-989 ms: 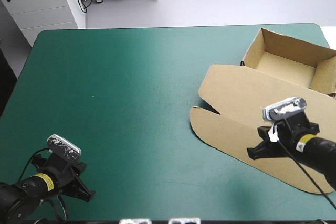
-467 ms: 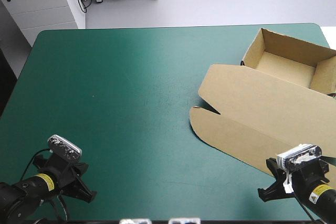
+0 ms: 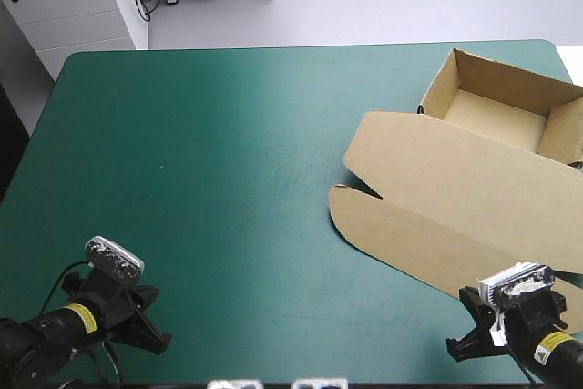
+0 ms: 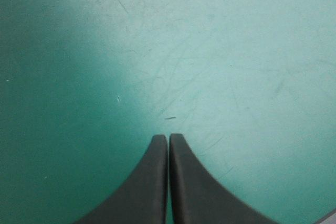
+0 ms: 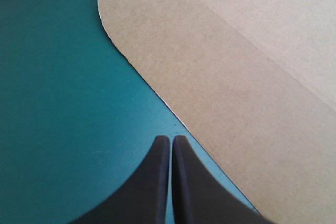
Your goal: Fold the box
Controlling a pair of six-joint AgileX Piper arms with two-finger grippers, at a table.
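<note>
The brown box (image 3: 474, 179) lies at the table's right side as an open tray (image 3: 506, 107) with raised walls and its lid (image 3: 437, 207) flat toward the front. In the right wrist view the lid's rounded flap (image 5: 220, 72) lies just ahead of my right gripper (image 5: 171, 139), which is shut over the teal-green cover beside the flap's edge and holds nothing. In the high view the right gripper (image 3: 469, 339) sits at the front right corner. My left gripper (image 4: 168, 137) is shut over bare cover at the front left (image 3: 150, 339).
A white cabinet (image 3: 73, 6) stands beyond the table's far left corner. Bare teal-green cover (image 3: 209, 161) spreads across the left and middle of the table.
My right gripper drew back from over the lid toward the table's front right corner and now rests off the board. The left arm barely shifted.
</note>
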